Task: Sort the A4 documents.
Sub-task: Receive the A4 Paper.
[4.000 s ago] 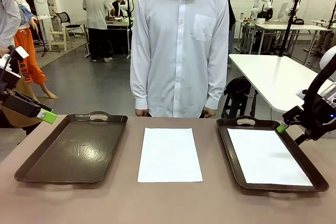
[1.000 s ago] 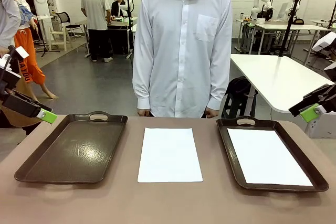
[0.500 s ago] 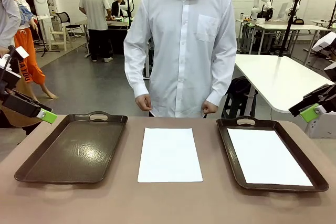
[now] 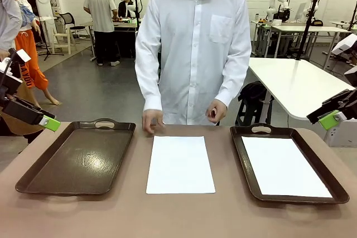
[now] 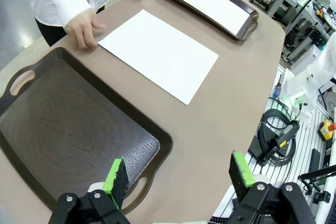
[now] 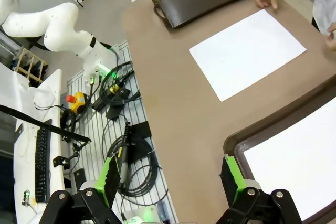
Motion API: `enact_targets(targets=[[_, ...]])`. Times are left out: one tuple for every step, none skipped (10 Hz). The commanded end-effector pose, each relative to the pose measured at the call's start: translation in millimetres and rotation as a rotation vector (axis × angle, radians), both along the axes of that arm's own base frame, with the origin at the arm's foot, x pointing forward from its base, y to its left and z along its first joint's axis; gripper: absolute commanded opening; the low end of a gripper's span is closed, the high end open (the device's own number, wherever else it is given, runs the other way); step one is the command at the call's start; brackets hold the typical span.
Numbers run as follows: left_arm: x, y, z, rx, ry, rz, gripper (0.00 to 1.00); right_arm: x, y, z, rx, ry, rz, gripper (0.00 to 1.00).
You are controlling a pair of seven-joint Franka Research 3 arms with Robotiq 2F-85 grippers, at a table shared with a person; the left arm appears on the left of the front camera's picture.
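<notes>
1. Your left claw (image 5: 178, 174) hangs open beyond the empty left tray (image 4: 33, 179).
2. The loose sheet (image 4: 180, 164) lies mid-table, long axis pointing away from you, a person's hand (image 4: 152, 121) at its far corner.
3. Your right claw (image 6: 170, 177), open, hangs past the right tray (image 4: 240, 154) holding another sheet (image 4: 281, 165); neither claw looks nearer.

Front faces person (image 4: 192, 43); wrists overlook shared middle sheet (image 4: 180, 164).

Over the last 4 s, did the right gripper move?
Yes. The right gripper has pulled back from the far corner of the right tray, going up and toward picture right, and now hangs clear of the tray.
</notes>
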State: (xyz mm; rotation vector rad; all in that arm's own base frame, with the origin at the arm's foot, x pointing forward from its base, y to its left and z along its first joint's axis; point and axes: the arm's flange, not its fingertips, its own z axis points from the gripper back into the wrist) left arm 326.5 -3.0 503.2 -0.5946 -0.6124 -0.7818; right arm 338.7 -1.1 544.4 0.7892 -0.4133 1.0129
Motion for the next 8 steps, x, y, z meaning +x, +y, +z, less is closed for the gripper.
enact_targets(targets=[[1.5, 1.9, -0.4, -0.017, -0.014, -0.018, 1.00, -0.1, 0.8, 0.6, 0.001, -0.004, 0.002, 1.00], [1.5, 1.9, -0.4, -0.017, -0.014, -0.018, 1.00, -0.1, 0.8, 0.6, 0.001, -0.004, 0.002, 1.00], [1.5, 1.9, -0.4, -0.017, -0.014, -0.018, 1.00, -0.1, 0.8, 0.6, 0.001, -0.004, 0.002, 1.00], [1.5, 1.9, -0.4, -0.017, -0.014, -0.018, 1.00, -0.1, 0.8, 0.6, 0.001, -0.004, 0.002, 1.00], [1.5, 1.9, -0.4, -0.017, -0.014, -0.018, 1.00, -0.1, 0.8, 0.6, 0.001, -0.004, 0.002, 1.00], [1.5, 1.9, -0.4, -0.017, -0.014, -0.018, 1.00, -0.1, 0.8, 0.6, 0.001, -0.004, 0.002, 1.00], [1.5, 1.9, -0.4, -0.017, -0.014, -0.018, 1.00, -0.1, 0.8, 0.6, 0.001, -0.004, 0.002, 1.00], [1.5, 1.9, -0.4, -0.017, -0.014, -0.018, 1.00, -0.1, 0.8, 0.6, 0.001, -0.004, 0.002, 1.00]])
